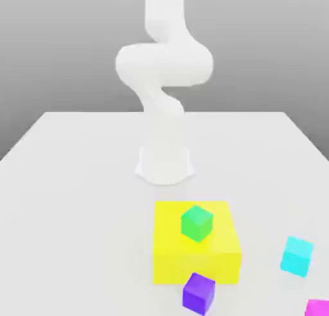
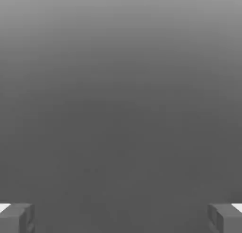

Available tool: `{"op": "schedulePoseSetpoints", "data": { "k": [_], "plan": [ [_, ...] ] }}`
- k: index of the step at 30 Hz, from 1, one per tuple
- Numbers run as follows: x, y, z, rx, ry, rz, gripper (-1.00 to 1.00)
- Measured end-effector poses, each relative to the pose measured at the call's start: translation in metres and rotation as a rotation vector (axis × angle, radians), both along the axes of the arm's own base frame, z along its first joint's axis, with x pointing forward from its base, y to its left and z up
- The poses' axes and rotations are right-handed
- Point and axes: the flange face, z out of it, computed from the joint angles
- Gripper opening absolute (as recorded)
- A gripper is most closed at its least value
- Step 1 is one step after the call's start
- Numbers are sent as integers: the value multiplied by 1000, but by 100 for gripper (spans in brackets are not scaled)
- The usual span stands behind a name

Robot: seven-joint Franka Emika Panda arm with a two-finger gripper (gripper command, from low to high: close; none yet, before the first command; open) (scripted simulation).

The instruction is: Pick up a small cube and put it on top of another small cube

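A small cyan cube (image 1: 297, 256) rests on the white table toward the exterior view's right, near the front. A small green cube (image 1: 196, 223) sits on top of a big flat yellow block (image 1: 196, 252) in front of the arm's base. The white arm rises from its base and folds upward out of the frame's top. In the hand view my gripper (image 2: 121, 218) stands open, its two grey fingertips (image 2: 16, 218) far apart with nothing between them, facing plain grey background.
A purple cube (image 1: 198, 293) lies just in front of the yellow block. A magenta cube (image 1: 318, 307) sits at the front corner on the exterior view's right. The arm's base (image 1: 164, 164) stands mid-table on the white tabletop (image 1: 71, 199).
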Motion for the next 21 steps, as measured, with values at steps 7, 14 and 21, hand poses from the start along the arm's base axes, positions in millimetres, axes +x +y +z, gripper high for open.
{"op": "schedulePoseSetpoints", "data": {
  "k": [7,14,21],
  "plan": [
    [64,77,-124,-103,194,247,0],
    [76,158,-258,-209,373,502,0],
    [33,233,-395,-324,542,783,0]
  ]
}}
